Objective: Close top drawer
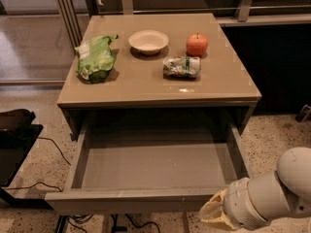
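Observation:
The top drawer (146,166) is pulled far out of the cabinet toward me. Its smooth grey inside holds nothing, and its flat handle-less front (131,201) runs along the bottom of the view. My gripper (214,214) sits at the lower right, just in front of and below the right end of the drawer front, on a pale white arm (272,191). Its yellowish fingers, wrist and part of the arm show.
On the cabinet top (146,81) lie a green chip bag (95,57), a white bowl (148,41), a red apple (197,44) and a crushed can or packet (181,66). A black object (14,130) with cables stands on the floor at left. A railing runs behind.

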Motion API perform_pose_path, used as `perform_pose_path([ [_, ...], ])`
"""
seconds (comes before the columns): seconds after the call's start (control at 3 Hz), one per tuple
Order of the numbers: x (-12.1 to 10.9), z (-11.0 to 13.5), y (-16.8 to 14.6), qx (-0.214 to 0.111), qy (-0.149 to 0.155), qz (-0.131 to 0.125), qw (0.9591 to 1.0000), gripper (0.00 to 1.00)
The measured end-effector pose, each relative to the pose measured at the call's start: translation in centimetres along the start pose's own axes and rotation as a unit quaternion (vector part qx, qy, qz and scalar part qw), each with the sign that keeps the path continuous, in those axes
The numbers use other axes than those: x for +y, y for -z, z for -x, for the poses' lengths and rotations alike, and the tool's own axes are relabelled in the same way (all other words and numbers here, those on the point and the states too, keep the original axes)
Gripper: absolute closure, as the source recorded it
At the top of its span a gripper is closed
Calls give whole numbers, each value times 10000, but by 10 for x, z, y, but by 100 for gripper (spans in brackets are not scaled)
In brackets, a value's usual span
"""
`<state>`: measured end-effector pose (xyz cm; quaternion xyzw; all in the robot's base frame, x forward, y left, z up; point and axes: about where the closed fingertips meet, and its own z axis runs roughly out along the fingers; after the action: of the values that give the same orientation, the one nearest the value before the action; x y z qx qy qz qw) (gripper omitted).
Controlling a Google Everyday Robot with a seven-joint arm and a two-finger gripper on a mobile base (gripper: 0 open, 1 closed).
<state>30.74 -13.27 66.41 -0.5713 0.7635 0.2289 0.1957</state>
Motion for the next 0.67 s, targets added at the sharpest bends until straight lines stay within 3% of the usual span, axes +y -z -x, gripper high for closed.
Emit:
perform_pose_path([
  [0.67, 6, 1, -1, 6, -54, 102, 9999, 36],
])
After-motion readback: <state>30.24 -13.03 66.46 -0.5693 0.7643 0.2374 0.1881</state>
